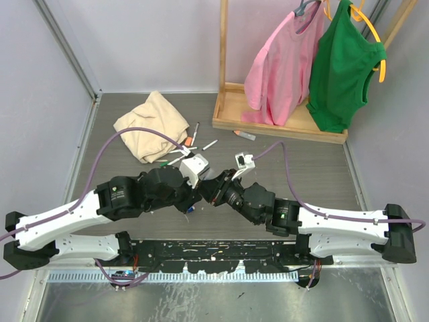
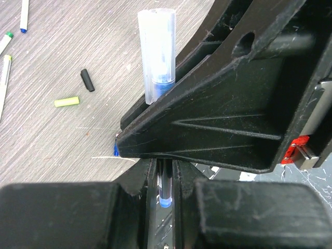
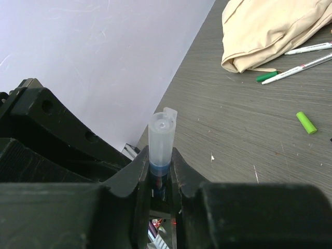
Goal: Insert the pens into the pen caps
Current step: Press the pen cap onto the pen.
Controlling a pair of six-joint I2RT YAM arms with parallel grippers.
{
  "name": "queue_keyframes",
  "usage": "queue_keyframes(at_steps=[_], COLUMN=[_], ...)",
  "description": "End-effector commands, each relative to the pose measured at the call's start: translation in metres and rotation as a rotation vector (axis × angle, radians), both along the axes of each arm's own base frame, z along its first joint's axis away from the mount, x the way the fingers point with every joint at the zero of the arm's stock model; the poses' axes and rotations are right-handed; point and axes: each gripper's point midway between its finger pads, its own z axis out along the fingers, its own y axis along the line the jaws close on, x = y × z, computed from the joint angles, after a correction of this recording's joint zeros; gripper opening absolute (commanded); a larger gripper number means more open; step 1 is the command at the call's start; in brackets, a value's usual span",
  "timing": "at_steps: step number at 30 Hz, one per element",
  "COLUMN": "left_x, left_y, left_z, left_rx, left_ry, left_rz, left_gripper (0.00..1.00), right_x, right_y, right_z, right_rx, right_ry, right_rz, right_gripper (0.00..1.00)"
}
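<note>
Looking at the middle of the table [image 1: 308,178], a clear cap [image 3: 162,132] is seen clamped between the fingers of the right gripper [image 3: 161,158], and something blue is visible inside its lower part. In line with it, a thin pen [image 2: 165,189] with a blue end is pinched by the closed left gripper [image 2: 163,176]. How deep it's seated can't be told. A yellow-green cap [image 2: 67,101] and a black cap [image 2: 87,80] are lying loose, well apart from both grippers. More pens [image 3: 303,66] are scattered beside the beige cloth [image 3: 270,26].
</note>
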Motion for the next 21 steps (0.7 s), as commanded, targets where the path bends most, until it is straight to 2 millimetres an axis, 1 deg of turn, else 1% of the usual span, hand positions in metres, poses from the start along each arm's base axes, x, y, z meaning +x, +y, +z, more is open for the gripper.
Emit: queue_keyframes(at_steps=[1, 4, 6, 10, 12, 14, 17, 21], left_x=[0.03, 0.027, 0.025, 0.024, 0.024, 0.024, 0.025, 0.026], left_y=[-0.027, -0.03, -0.031, -0.034, -0.037, -0.04, -0.043, -0.047], left_z=[0.201, 0.192, 0.184, 0.161, 0.149, 0.138, 0.126, 0.117], left_rx=[-0.681, -0.66, -0.643, -0.591, -0.563, -0.541, -0.515, -0.487], left_ry=[-0.294, -0.277, -0.266, -0.236, -0.217, -0.2, -0.182, -0.169], left_rz=[0.081, 0.063, 0.053, 0.042, 0.041, 0.041, 0.045, 0.045], left_gripper=[0.0, 0.0, 0.0, 0.0, 0.0, 0.0, 0.0, 0.0], right_x=[-0.058, -0.042, -0.032, -0.007, 0.002, 0.009, 0.015, 0.018], right_y=[0.003, 0.005, 0.002, -0.011, -0.016, -0.021, -0.029, -0.041], right_z=[-0.087, -0.046, -0.017, 0.036, 0.06, 0.086, 0.11, 0.129], right_rx=[-0.338, -0.286, -0.238, -0.148, -0.111, -0.081, -0.063, -0.039], right_ry=[0.071, -0.012, -0.062, -0.128, -0.158, -0.198, -0.241, -0.275], right_rz=[0.26, 0.222, 0.189, 0.122, 0.1, 0.074, 0.036, 0.002], right_gripper=[0.0, 0.0, 0.0, 0.0, 0.04, 0.11, 0.22, 0.28])
